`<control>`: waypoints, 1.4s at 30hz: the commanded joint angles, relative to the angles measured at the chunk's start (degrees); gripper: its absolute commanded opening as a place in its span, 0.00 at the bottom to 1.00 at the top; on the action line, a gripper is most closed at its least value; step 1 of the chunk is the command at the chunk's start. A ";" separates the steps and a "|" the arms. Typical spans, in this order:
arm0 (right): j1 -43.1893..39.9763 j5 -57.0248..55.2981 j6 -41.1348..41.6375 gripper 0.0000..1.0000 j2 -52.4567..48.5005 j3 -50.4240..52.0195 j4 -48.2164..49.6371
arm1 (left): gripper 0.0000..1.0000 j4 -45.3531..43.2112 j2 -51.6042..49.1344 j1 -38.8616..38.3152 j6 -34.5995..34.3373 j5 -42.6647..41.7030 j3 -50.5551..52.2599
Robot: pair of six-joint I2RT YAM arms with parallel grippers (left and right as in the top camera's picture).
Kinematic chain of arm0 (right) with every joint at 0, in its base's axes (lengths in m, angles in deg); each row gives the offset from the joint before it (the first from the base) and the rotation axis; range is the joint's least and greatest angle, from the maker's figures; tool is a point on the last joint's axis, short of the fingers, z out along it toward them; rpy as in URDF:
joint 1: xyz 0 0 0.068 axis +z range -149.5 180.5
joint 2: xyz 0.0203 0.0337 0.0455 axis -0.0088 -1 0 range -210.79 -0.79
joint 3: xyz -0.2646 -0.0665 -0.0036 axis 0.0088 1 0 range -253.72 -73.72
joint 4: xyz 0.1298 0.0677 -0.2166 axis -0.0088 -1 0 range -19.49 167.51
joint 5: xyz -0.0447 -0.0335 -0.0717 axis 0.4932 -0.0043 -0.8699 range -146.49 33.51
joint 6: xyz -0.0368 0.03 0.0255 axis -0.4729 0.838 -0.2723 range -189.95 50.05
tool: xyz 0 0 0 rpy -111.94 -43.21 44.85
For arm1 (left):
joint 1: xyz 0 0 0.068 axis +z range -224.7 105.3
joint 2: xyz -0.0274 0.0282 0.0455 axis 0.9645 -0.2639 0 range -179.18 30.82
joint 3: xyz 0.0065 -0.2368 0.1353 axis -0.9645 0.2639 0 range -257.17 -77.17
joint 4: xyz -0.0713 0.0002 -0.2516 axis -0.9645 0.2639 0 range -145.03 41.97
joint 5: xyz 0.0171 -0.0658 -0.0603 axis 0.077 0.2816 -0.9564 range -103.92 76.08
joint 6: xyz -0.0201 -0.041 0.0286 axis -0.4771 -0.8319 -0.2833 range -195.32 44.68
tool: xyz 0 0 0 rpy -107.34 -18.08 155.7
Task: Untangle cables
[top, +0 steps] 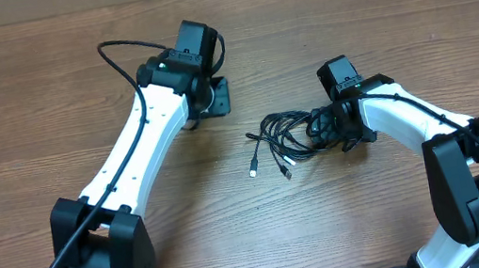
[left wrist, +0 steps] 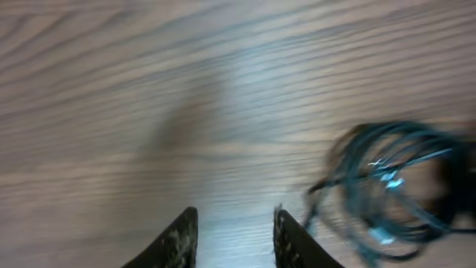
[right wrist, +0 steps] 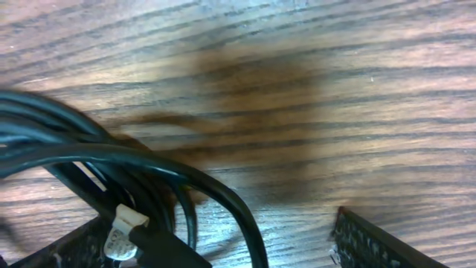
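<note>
The cables (top: 289,136) are a bunch of thin black cords in loose loops at mid-table, with silver-tipped plugs (top: 253,170) trailing toward the front. My right gripper (top: 326,127) is at the right side of the bunch. In the right wrist view its jaws (right wrist: 216,246) stand wide apart and open, and thick loops of the cables (right wrist: 111,160) with a white tag (right wrist: 123,227) lie between them, not pinched. My left gripper (top: 215,99) hovers left of and behind the bunch. Its fingers (left wrist: 182,238) are parted over bare wood, and the cables (left wrist: 394,186) appear blurred to their right.
The wooden table (top: 44,97) carries nothing besides the bunch. A thick black arm cable (top: 118,52) loops beside the left arm. Both arm bases stand at the front edge.
</note>
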 commanded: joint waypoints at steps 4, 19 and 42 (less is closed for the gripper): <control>-0.07 1.57 0.28 0.87 -0.68 0.63 0.79 | 0.34 -6.67 -0.90 -0.76 -4.02 -8.15 3.80; -0.07 2.95 0.28 0.88 -0.68 0.63 0.96 | 0.38 -11.61 -13.81 -6.03 -4.94 -14.99 3.93; -0.07 16.76 -5.84 0.98 -0.68 0.63 2.29 | 0.47 -15.17 -16.02 -6.62 -6.49 -8.94 3.93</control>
